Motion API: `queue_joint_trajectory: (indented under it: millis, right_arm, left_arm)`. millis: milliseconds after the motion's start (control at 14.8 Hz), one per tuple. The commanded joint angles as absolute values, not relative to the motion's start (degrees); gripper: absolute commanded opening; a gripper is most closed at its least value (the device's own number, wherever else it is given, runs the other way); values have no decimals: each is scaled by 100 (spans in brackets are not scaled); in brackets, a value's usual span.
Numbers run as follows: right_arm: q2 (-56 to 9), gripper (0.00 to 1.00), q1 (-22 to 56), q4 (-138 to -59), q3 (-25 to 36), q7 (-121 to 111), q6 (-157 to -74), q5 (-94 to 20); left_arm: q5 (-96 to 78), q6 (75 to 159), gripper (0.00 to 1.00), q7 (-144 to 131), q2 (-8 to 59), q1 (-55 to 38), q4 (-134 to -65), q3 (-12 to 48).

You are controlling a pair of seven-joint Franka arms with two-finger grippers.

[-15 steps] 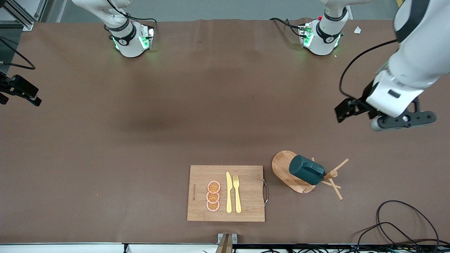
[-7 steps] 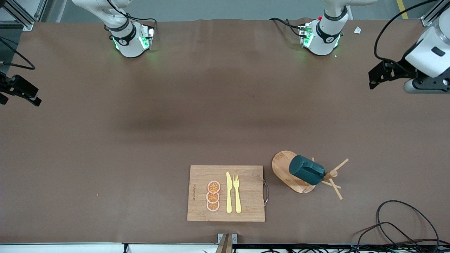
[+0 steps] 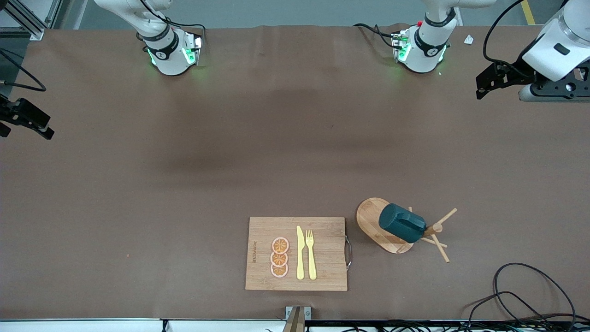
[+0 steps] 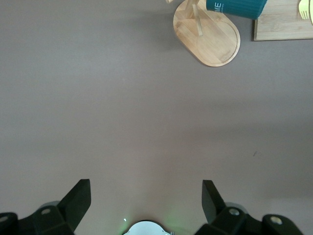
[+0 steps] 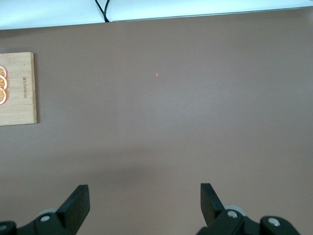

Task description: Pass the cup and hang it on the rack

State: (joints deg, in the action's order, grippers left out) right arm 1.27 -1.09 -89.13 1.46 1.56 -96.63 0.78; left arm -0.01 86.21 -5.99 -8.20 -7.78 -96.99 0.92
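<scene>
Brown table (image 3: 184, 184) carries rack (image 3: 371, 216), cutting board (image 3: 322, 253), cable loop (image 3: 534, 290) near edge.

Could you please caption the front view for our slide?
Cup hangs on the rack; open left gripper and right gripper wait at the table's ends.

Robot lab: two arm bases (image 3: 170, 50) bolted to brown-covered table (image 3: 138, 184), loose cables (image 3: 530, 295), aluminium framing (image 3: 27, 18).

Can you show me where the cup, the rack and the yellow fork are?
cup (image 3: 400, 224), front view, its ribbed side.
rack (image 3: 368, 214), front view, bare part of its oval base.
yellow fork (image 3: 311, 256), front view, its handle.
</scene>
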Motion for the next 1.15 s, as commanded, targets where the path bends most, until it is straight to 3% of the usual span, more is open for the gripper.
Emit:
queue_joint_trajectory:
  millis: [0, 1085]
  right_arm:
    - [97, 100, -149, -8842, 123, 105, -9633, 158]
    - [97, 100, -141, -8842, 123, 97, -9633, 158]
  left_arm:
    - [-1, 8728, 100, -624, -949, -774, -9783, 70]
    - [53, 8323, 100, -536, -897, -492, -9325, 9]
